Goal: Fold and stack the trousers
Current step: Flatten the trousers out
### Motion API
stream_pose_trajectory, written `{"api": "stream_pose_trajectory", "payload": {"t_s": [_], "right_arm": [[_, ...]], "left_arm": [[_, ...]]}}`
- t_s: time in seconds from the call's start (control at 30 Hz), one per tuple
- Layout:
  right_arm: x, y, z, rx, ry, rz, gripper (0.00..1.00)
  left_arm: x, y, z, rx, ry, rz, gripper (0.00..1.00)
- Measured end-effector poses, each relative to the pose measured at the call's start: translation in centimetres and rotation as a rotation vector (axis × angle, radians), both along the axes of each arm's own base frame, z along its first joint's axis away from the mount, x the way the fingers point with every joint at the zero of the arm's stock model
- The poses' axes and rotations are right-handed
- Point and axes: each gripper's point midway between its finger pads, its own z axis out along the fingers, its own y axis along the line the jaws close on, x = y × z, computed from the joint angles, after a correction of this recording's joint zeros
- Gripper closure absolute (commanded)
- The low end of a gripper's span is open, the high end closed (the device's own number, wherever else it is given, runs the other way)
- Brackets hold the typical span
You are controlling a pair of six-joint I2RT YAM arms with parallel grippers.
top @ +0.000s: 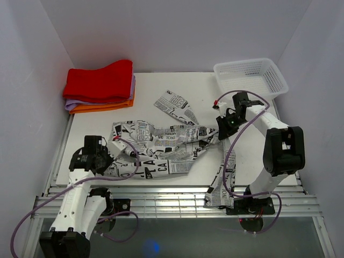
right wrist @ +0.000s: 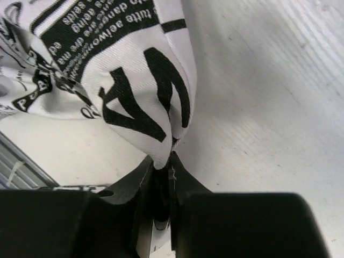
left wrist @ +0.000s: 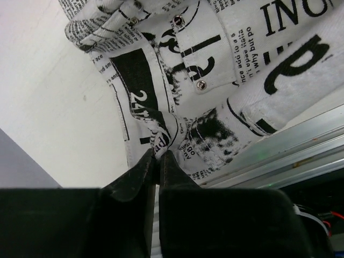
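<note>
The trousers (top: 161, 142), white with black newspaper print, lie crumpled across the middle of the table, one leg (top: 221, 183) hanging over the near edge. My left gripper (top: 110, 149) is shut on the trousers' left end; in the left wrist view its jaws (left wrist: 158, 156) pinch a fold of the printed fabric (left wrist: 177, 80). My right gripper (top: 221, 129) is shut on the trousers' right end; in the right wrist view it (right wrist: 164, 164) pinches a bunched fold (right wrist: 134, 91) held just above the table.
A stack of red, purple and orange folded cloths (top: 99, 86) sits at the back left. A white plastic basket (top: 250, 78) stands at the back right. A metal rack (top: 172, 201) runs along the near edge.
</note>
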Motion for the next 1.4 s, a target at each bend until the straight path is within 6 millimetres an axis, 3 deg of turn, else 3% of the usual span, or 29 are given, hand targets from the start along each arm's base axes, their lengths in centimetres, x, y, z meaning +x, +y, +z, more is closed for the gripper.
{"api": "stream_pose_trajectory", "payload": {"t_s": [0.03, 0.07, 0.1, 0.17, 0.27, 0.4, 0.5, 0.6, 0.67, 0.83, 0.9, 0.97, 1.1, 1.13, 1.23, 1.27, 1.3, 1.4], "right_arm": [[-0.3, 0.3, 0.4, 0.002, 0.006, 0.026, 0.72], [-0.5, 0.5, 0.6, 0.003, 0.012, 0.043, 0.55], [-0.5, 1.1, 1.3, 0.01, 0.013, 0.077, 0.48], [0.3, 2.2, 2.7, 0.031, -0.021, 0.118, 0.38], [3.0, 4.0, 6.2, 0.087, -0.119, 0.142, 0.32], [8.0, 6.2, 11.3, 0.164, -0.266, 0.14, 0.34], [11.9, 8.4, 12.8, 0.201, -0.333, 0.157, 0.39], [14.0, 11.3, 11.1, 0.219, -0.33, 0.189, 0.45], [14.5, 13.5, 8.6, 0.226, -0.292, 0.214, 0.51], [13.1, 17.7, 1.6, 0.202, -0.169, 0.268, 0.53], [12.6, 18.8, 0.3, 0.189, -0.162, 0.279, 0.48], [12.6, 19.2, -0.6, 0.154, -0.178, 0.272, 0.38], [14.1, 18.3, -1.7, 0.054, -0.237, 0.215, 0.35], [14.5, 17.8, -2.1, 0.026, -0.247, 0.199, 0.37], [15.4, 16.7, -3.4, -0.041, -0.262, 0.162, 0.6], [15.8, 16.5, -3.5, -0.055, -0.274, 0.154, 0.81], [16.0, 16.3, -3.5, -0.068, -0.283, 0.147, 0.9], [16.4, 15.6, -3.6, -0.104, -0.303, 0.124, 0.92]], "left_arm": [[0.1, 0.2, 0.1, 0.009, -0.004, 0.003, 0.65], [0.0, 0.4, 0.3, 0.017, -0.001, 0.002, 0.53], [0.0, 0.4, 0.7, 0.017, 0.0, 0.004, 0.38], [0.6, 0.2, 2.4, 0.003, -0.022, 0.012, 0.32], [3.2, -0.5, 7.1, -0.049, -0.134, 0.022, 0.29], [7.1, -1.5, 13.5, -0.15, -0.277, 0.064, 0.29], [10.0, -2.2, 14.6, -0.222, -0.292, 0.095, 0.32], [12.6, -3.0, 12.3, -0.286, -0.22, 0.132, 0.37], [15.0, -3.5, 8.6, -0.329, -0.12, 0.185, 0.42], [17.2, -4.1, 2.5, -0.372, 0.032, 0.275, 0.43], [17.4, -4.2, 0.8, -0.383, 0.069, 0.307, 0.44], [17.7, -4.1, -0.4, -0.387, 0.092, 0.335, 0.44], [17.8, -3.9, -2.1, -0.38, 0.112, 0.37, 0.44], [17.7, -3.9, -2.5, -0.377, 0.121, 0.378, 0.44], [17.4, -3.6, -3.7, -0.359, 0.138, 0.399, 0.47], [17.4, -3.4, -4.2, -0.35, 0.146, 0.408, 0.48], [17.4, -3.3, -4.5, -0.342, 0.151, 0.414, 0.51], [17.4, -2.8, -5.6, -0.317, 0.167, 0.432, 0.61]]}}
